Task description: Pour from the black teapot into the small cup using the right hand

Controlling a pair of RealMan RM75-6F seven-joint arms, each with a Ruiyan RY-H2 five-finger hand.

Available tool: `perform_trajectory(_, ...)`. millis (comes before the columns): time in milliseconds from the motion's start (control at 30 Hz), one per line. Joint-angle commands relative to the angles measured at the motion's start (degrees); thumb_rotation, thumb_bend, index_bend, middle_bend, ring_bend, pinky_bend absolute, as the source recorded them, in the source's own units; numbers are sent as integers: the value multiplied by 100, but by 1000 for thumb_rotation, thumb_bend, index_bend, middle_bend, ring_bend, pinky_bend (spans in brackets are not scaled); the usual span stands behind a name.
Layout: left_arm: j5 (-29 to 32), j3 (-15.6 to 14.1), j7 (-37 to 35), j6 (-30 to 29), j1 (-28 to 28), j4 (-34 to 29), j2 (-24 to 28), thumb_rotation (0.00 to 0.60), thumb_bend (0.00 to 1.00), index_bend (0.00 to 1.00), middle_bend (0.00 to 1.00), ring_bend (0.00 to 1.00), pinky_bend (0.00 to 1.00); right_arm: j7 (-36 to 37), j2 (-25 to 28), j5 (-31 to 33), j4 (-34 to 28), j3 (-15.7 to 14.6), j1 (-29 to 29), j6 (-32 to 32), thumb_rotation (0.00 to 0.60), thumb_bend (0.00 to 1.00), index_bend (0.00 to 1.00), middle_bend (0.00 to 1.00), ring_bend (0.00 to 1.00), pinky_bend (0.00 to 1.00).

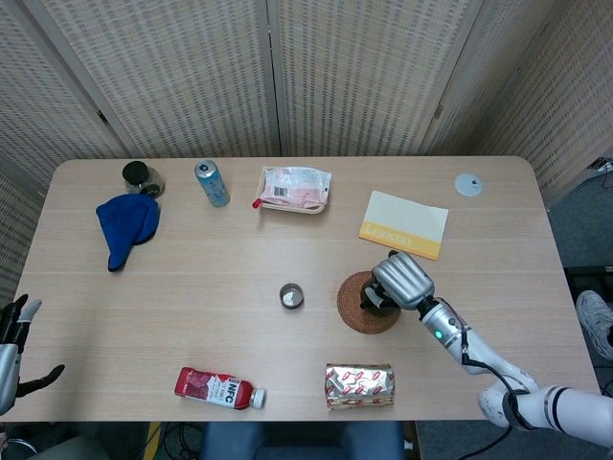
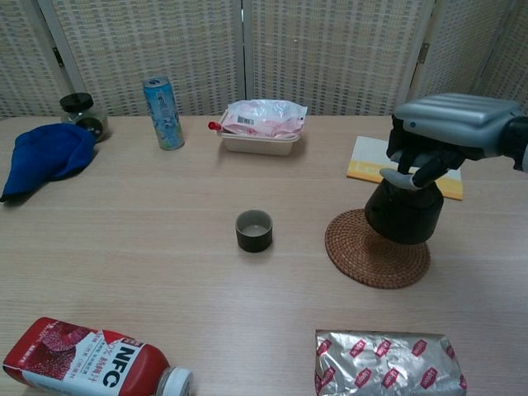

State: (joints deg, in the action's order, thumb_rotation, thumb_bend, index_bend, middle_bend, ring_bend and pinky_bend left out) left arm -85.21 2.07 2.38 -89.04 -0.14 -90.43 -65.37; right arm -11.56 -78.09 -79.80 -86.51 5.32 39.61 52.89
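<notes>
Black teapot (image 2: pixel 403 214) top hidden under right hand (image 2: pixel 441 136).

Open tabletop (image 2: pixel 165 223) lies btwn the black teapot (image 2: pixel 403 213), gripped by the right hand (image 2: pixel 445 136) above the woven coaster (image 2: pixel 375 257), and the small cup (image 2: pixel 253 230). Foil packet (image 2: pixel 388 361) sits nearer the front edge; yellow booklet (image 2: pixel 367 165) lies behind the pot.

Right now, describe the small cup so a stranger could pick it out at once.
Start at the middle of the wooden table. Just left of the round woven coaster, under the black teapot in the right hand, stands the small cup. It is the only short, dark, open-topped cup, standing alone.
</notes>
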Motion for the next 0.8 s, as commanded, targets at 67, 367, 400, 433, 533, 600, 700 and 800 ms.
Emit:
perform_trajectory(67,0,3,0,-6,1,2,1,600,134,0,0,0,0,-16,-6,41,10,30,51,-59,481,535,973,1000,919,528)
perform_trajectory(367,20,0,4,-28,26,8,-3,600,134,0,0,0,0,5,-48,85,114,150,290,-287,493,537,973,1000,919,575)
perform_trajectory(400,21,-2,6,-33,31,7,-2,600,135,0,0,0,0,8,-69,87,135,178,342,-326,492,537,973,1000,919,575)
perform_trajectory(433,26,-3,10,-29,33,5,-1,600,134,0,0,0,0,11,-94,90,165,205,398,-374,491,537,973,1000,919,575)
perform_trajectory(533,22,-6,19,-28,34,-1,1,600,134,0,0,0,0,-16,-161,135,259,277,554,-528,490,536,973,1000,919,575)
perform_trajectory(600,11,-8,21,-52,44,-3,-1,600,135,0,0,0,0,-53,-231,188,338,339,683,-649,491,536,973,1000,919,575)
perform_trajectory(700,10,-16,19,-74,64,-5,-2,600,134,0,0,0,0,-103,-350,271,462,419,867,-819,496,536,973,1000,919,575)
perform_trajectory(800,-14,-32,28,-99,83,-12,12,600,134,0,0,0,0,-204,-500,357,619,477,1049,-972,502,536,973,1000,919,575)
